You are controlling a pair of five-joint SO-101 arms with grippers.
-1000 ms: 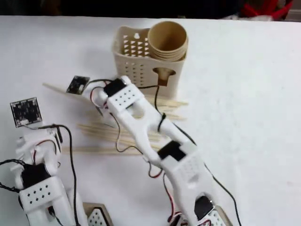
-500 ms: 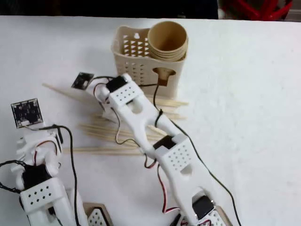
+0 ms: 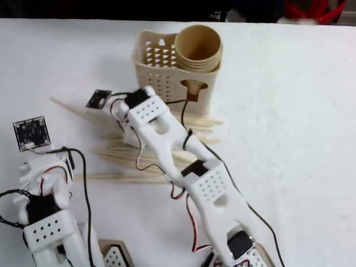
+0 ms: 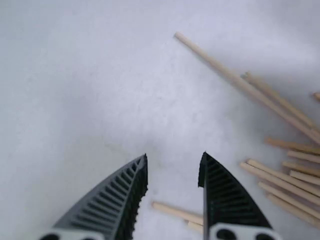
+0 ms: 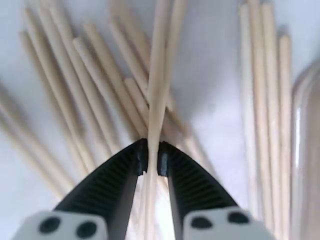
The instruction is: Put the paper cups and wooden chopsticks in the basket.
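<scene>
**A:** Where are the chopsticks (image 3: 128, 158), and which way do they run?

**B:** They lie flat on the tabletop (image 3: 295, 111), scattered in front of the basket (image 3: 161, 72), from the foot of its front wall outward. Most have their long axis roughly parallel to that wall. One longer stick off the basket's left corner slants away from it.

**A:** How do they look?

**B:** Pale, plain wood, thin and round, with blunt ends. Some sit in near-parallel rows and others cross each other.

**A:** And the cups (image 3: 198, 47)?

**B:** A nested tan stack stands upright inside the basket at its right end, mouth up.

**A:** What is the right end effector (image 5: 152, 152) doing?

**B:** It is over the pile in front of the basket. Its ribbed black fingers (image 5: 117, 172) are pinched nearly together on chopsticks that run straight out from between the tips.

**A:** And the left end effector (image 4: 174, 167)?

**B:** It is spread apart with nothing between its fingers, above bare tabletop farther out from the basket than the pile. A few stick ends lie just beside one finger.
</scene>
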